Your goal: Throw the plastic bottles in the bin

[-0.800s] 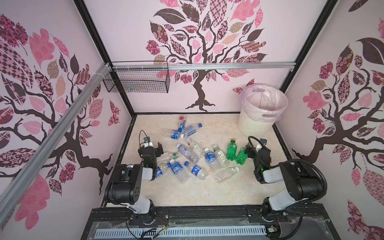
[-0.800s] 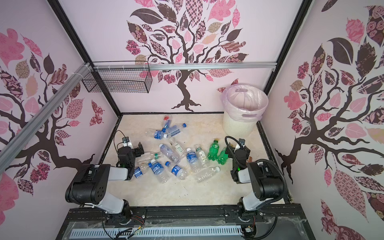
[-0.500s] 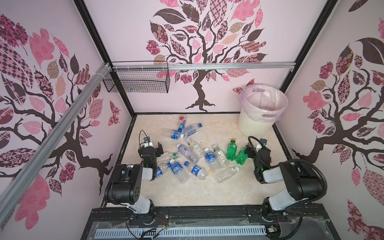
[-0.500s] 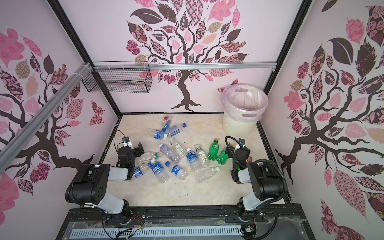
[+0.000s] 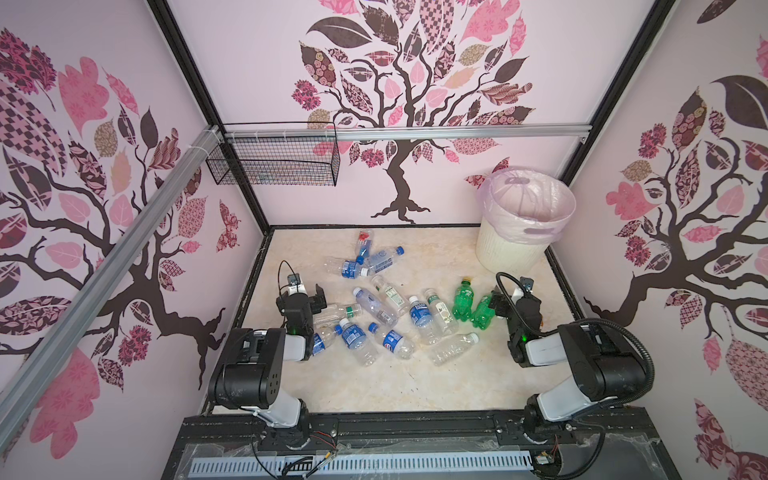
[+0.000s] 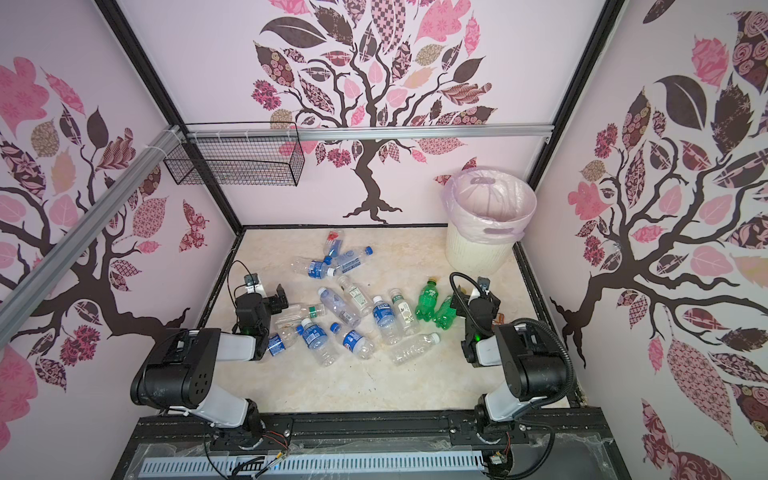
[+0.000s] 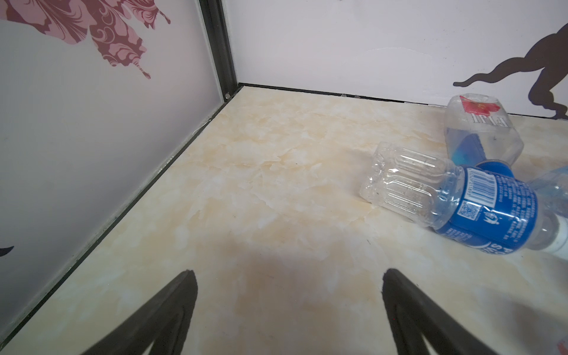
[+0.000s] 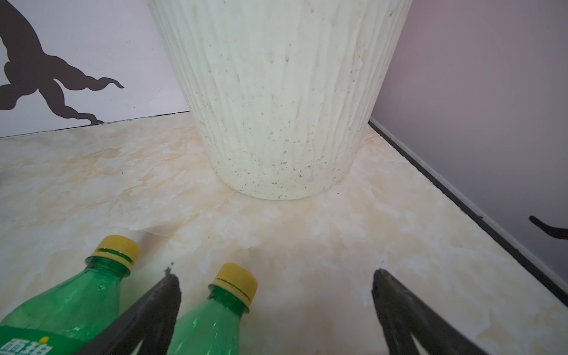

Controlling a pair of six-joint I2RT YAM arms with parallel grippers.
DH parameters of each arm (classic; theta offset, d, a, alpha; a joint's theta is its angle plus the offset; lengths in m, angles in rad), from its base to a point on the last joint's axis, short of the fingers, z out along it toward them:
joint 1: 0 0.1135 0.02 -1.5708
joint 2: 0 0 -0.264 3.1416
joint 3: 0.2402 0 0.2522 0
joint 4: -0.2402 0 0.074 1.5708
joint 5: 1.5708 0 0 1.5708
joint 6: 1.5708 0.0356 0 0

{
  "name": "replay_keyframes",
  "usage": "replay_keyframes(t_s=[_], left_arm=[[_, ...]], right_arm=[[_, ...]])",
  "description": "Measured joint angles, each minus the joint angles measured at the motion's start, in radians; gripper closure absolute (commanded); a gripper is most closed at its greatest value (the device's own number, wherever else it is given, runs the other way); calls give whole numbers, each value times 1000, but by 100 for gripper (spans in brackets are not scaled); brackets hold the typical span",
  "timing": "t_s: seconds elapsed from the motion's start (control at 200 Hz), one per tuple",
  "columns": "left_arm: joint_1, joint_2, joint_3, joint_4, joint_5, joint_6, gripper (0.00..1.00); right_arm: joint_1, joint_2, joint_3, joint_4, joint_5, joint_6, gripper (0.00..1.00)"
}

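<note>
Presently left tool (image 7: 289, 272), right tool (image 8: 275, 273) spread, empty. FIJI bottle (image 7: 482, 132); blue-label bottle (image 7: 461, 203), barcode; green bottle (image 8: 61, 307), Chinese characters.

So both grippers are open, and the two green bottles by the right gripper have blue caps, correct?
No: their caps are yellow, as the right wrist view shows. The green bottles do lie by the right gripper, and it and the left gripper are open.
</note>
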Motion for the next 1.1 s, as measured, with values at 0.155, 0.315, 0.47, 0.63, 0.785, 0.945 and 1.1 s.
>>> replay_keyframes(t_s=[0.155, 0.315, 0.47, 0.63, 0.785, 0.945, 1.1], left_arm=[[0, 0, 0, 0, 0, 0, 3], [0, 0, 0, 0, 0, 0, 3], [0, 0, 0, 0, 0, 0, 3], [0, 0, 0, 0, 0, 0, 3], [0, 0, 0, 0, 0, 0, 3], [0, 0, 0, 0, 0, 0, 3], [-8, -3, 2, -8, -20, 1, 3]], right_arm=[[0, 0, 0, 0, 0, 0, 1], [0, 0, 0, 0, 0, 0, 1], [0, 0, 0, 0, 0, 0, 1], [0, 0, 0, -1, 0, 0, 1], [0, 0, 0, -2, 0, 0, 1], [2, -3, 1, -7, 11, 0, 1], [3, -85, 106, -223, 61, 16, 1]])
